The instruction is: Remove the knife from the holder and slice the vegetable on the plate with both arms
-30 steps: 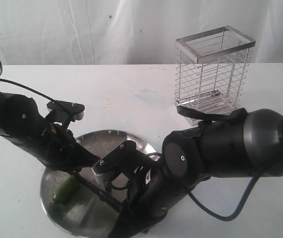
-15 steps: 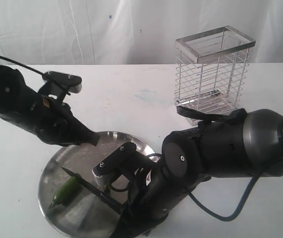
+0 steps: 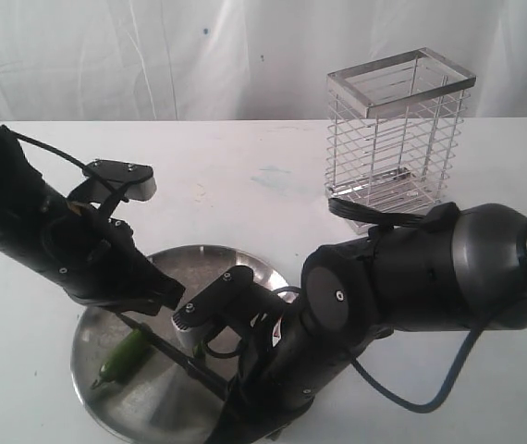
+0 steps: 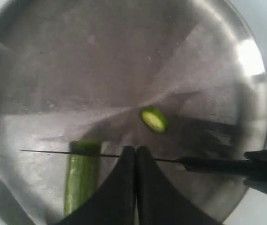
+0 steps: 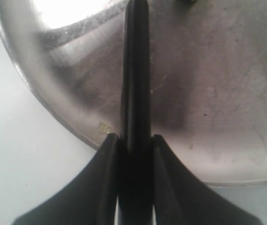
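The plate (image 3: pixel 92 319) is taken as landmark; it is seen on the white table (image 3: pixel 245 185) in the exterior view. The vegetable (image 3: pixel 123 356) is found lying on the plate, toward its near-left part. A cut slice (image 4: pixel 153 119) is seen on the plate just apart from the main piece, pale green inside. The knife (image 3: pixel 166 347) is held over the plate, its thin blade laid across the cut end of the vegetable; in the left wrist view the blade is seen edge-on as a fine dark line above the vegetable. Contact between blade and vegetable cannot be judged.

The right gripper (image 5: pixel 134 140) is seen at the plate's near rim, its two fingers (image 5: pixel 109 159) pinched on the knife handle, which runs out between them over the plate. The left gripper (image 4: pixel 136 154) is seen above the plate, beside the vegetable, its fingers pressed together with nothing between them. No touch with the vegetable is observed.

The holder (image 3: pixel 398 134) is noted well apart from the plate, at the far right of the table, upright.
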Tool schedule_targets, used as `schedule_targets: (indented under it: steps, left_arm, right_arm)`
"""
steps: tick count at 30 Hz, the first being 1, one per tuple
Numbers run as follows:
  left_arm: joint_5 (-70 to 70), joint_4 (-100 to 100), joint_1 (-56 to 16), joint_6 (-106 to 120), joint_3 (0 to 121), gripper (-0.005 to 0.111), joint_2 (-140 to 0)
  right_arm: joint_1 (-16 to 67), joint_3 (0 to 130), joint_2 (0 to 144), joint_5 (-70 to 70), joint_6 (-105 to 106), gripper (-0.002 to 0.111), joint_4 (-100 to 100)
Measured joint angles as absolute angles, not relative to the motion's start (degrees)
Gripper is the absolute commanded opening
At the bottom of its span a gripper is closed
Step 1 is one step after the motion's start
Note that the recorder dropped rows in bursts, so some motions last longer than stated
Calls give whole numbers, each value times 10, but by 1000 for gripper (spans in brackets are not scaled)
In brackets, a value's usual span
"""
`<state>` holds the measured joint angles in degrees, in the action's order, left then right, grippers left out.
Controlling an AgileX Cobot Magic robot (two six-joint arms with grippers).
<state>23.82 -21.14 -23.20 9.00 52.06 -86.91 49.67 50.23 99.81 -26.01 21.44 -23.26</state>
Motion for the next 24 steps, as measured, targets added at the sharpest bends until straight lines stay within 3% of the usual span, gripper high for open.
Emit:
schedule_targets:
  steps: [24]
  left_arm:
    - [217, -396, -247, 199, 496, 0, -941]
  right_arm:
    - [491, 497, 1005, -283, 194, 0, -218]
